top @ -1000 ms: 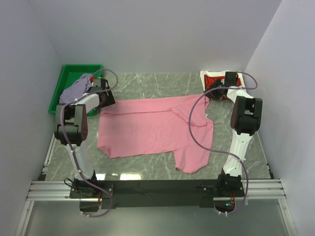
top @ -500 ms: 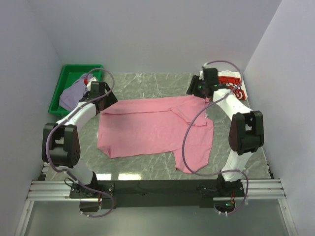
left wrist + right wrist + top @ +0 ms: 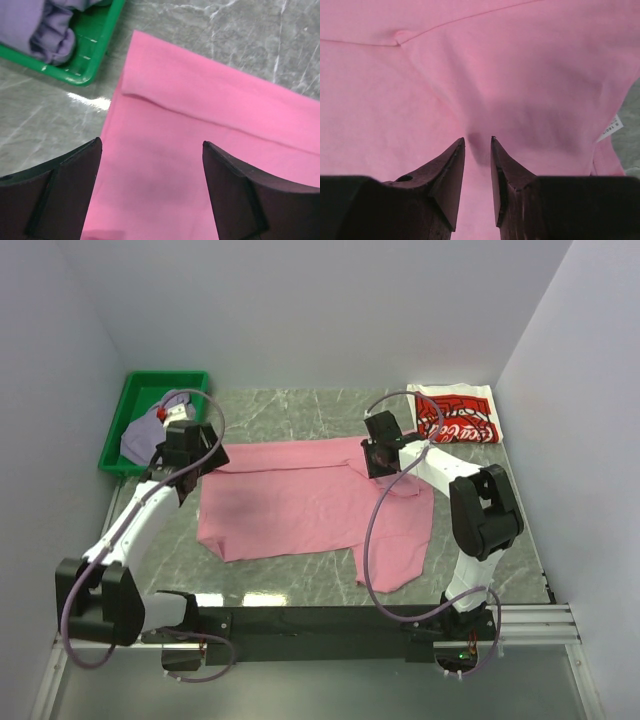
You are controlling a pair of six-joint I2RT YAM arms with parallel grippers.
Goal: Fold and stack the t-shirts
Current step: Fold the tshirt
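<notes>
Pink tee (image 3: 300, 505) is soft n floppy, grab edges imo; left claw (image 3: 151, 145) spread wide, right claw (image 3: 477, 142) narrowed, can't tell if pinching.

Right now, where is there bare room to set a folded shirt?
Bare marble: the far strip between the green bin and the Coca-Cola tee, and the near-left strip between the pink tee and the base rail. Crowded: the middle.

Probably a robotics lab's test cell, not a home, though the room beyond is hidden. The cabled left arm (image 3: 135, 525) and right arm (image 3: 478, 515) are bolted to an aluminium rail (image 3: 100, 625) at the near edge of a marble-patterned surface (image 3: 300, 410). Plain white walls (image 3: 300, 310) box it in, and a green plastic tray (image 3: 150, 390) sits at the far left.
</notes>
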